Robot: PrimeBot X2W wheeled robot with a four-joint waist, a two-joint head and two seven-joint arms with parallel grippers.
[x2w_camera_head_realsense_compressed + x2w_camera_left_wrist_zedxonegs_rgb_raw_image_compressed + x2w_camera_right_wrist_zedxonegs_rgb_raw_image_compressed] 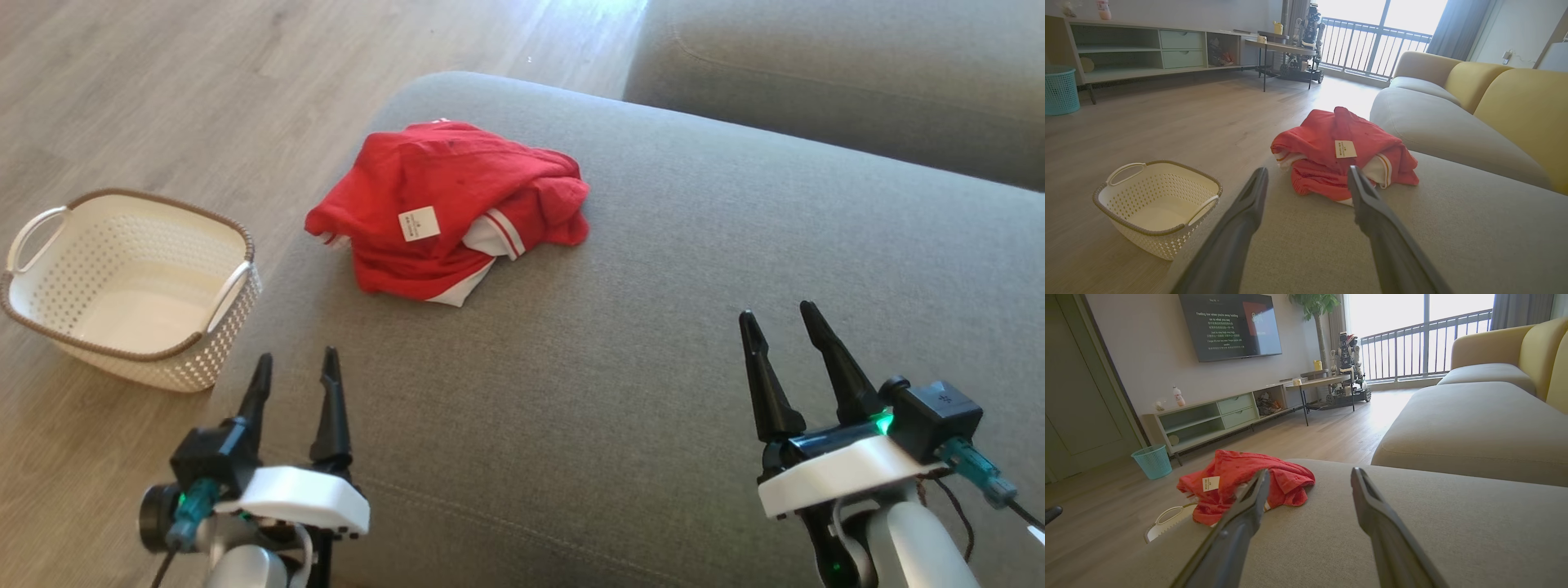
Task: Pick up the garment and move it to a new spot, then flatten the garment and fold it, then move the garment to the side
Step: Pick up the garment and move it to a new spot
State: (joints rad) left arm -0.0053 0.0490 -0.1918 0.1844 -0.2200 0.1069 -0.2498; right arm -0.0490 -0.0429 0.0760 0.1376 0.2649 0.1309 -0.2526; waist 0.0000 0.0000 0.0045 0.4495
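lying bunched on the sofa (653,343), the garment (445,204) runs left-right; left hand (296,357) and right hand (776,312) spread.

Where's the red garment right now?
In the head view, the red garment lies bunched on the grey sofa cushion, ahead of the left gripper and right of the white basket.

A crumpled red garment (449,208) with white trim and a small white tag lies on a grey sofa cushion (669,343), toward its far left. Left of the cushion, a white perforated basket (131,286) stands on the wooden floor (163,90). Near, the left claw (295,376) and right claw (780,322) hover open, holding nothing.
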